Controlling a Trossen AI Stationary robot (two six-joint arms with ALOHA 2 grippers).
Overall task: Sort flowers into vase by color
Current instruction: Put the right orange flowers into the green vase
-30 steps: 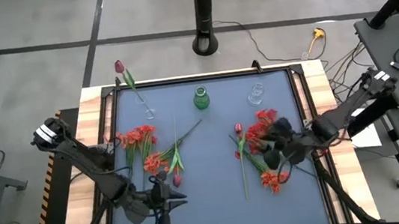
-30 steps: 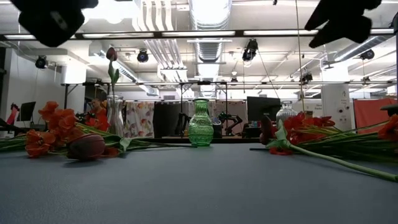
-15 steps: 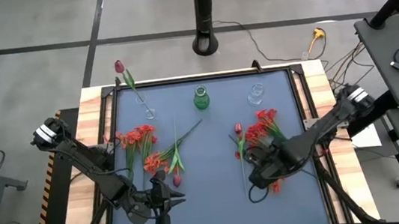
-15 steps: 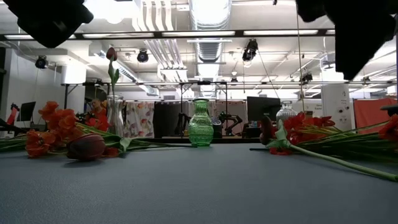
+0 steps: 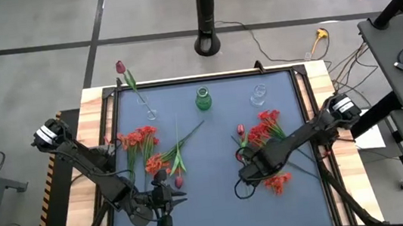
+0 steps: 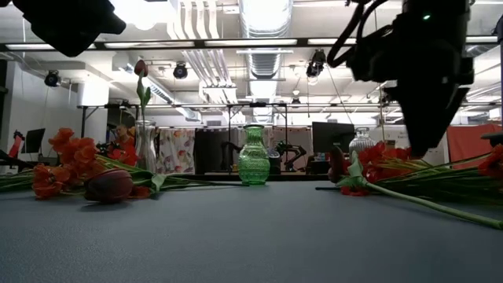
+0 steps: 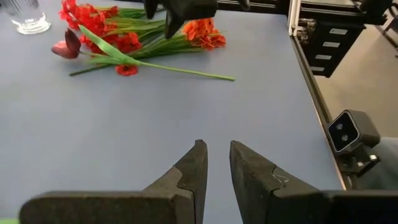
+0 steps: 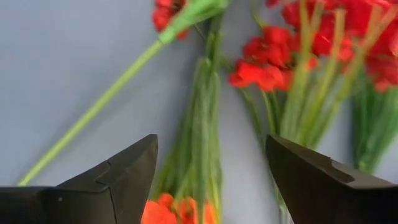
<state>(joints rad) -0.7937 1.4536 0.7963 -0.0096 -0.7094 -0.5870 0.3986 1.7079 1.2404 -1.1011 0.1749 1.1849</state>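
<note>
Right hand spreads wide over the right-hand bunch, no stem taken yet.

The flowers (image 5: 264, 138) on the right lie loose on the blue surface (image 5: 219, 202), red and orange-red blooms with a maroon bud at their edge; a second bunch (image 5: 151, 155) lies on the left, and one maroon tulip (image 5: 120, 67) already stands in the clear vase (image 5: 151, 113) at the back. Over the last second the right hand (image 5: 245, 175) has come down to hang low above the stems (image 8: 202, 124), its fingers (image 8: 118, 171) opening wide and empty as it came. I judge a pick-up is being lined up. The left hand (image 7: 216, 165) waits near the front left, fingers nearly closed, holding nothing. The green vase (image 5: 203, 99) and the other clear vase (image 5: 259, 94) are empty.
</note>
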